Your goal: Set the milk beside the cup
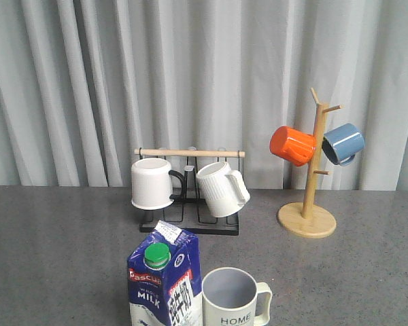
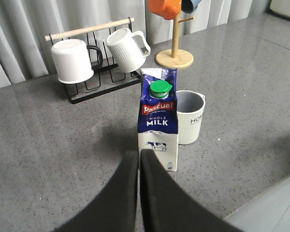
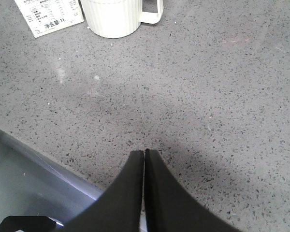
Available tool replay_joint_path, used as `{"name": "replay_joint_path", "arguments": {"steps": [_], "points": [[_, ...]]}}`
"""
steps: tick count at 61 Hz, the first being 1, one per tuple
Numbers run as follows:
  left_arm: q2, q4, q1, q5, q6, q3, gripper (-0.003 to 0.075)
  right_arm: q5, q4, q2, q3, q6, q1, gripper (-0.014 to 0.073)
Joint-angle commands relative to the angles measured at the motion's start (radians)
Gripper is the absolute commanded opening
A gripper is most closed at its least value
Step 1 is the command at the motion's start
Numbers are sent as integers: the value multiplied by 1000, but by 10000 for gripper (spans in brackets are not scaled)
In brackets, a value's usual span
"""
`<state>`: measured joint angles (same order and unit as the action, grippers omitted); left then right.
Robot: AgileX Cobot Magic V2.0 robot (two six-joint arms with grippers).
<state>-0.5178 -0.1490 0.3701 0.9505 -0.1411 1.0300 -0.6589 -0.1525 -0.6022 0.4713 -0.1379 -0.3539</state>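
The milk carton (image 1: 162, 285), dark blue above and white below with a green cap, stands upright at the table's near edge. The cream "HOME" cup (image 1: 234, 299) stands just to its right, close beside it. Both show in the left wrist view, the milk (image 2: 157, 123) in front of the cup (image 2: 190, 116). My left gripper (image 2: 138, 153) is shut and empty, a little short of the carton. My right gripper (image 3: 144, 152) is shut and empty above bare table near the front edge; the cup's base (image 3: 113, 18) and the carton's bottom (image 3: 49, 16) lie beyond it. Neither gripper shows in the front view.
A black wire rack (image 1: 189, 204) with a wooden bar holds a plain white black-handled mug (image 1: 152, 183) and a ribbed white mug (image 1: 222, 189) behind the milk. A wooden mug tree (image 1: 308, 204) at the back right carries an orange mug (image 1: 292, 145) and a blue mug (image 1: 343, 143).
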Motion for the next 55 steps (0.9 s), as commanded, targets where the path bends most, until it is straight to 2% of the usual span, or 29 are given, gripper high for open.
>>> {"name": "replay_joint_path", "arguments": {"steps": [1, 16, 34, 46, 55], "points": [[23, -17, 6, -21, 10, 15, -8, 59, 0, -3, 27, 3, 2, -5], [55, -15, 6, 62, 9, 15, -8, 59, 0, -3, 27, 3, 2, -5], [55, 9, 6, 51, 8, 15, -8, 56, 0, -3, 27, 3, 2, -5], [55, -4, 6, -142, 10, -40, -8, 56, 0, -3, 27, 3, 2, -5], [55, -3, 6, -339, 8, -172, -8, 56, 0, -3, 27, 3, 2, -5]]}}
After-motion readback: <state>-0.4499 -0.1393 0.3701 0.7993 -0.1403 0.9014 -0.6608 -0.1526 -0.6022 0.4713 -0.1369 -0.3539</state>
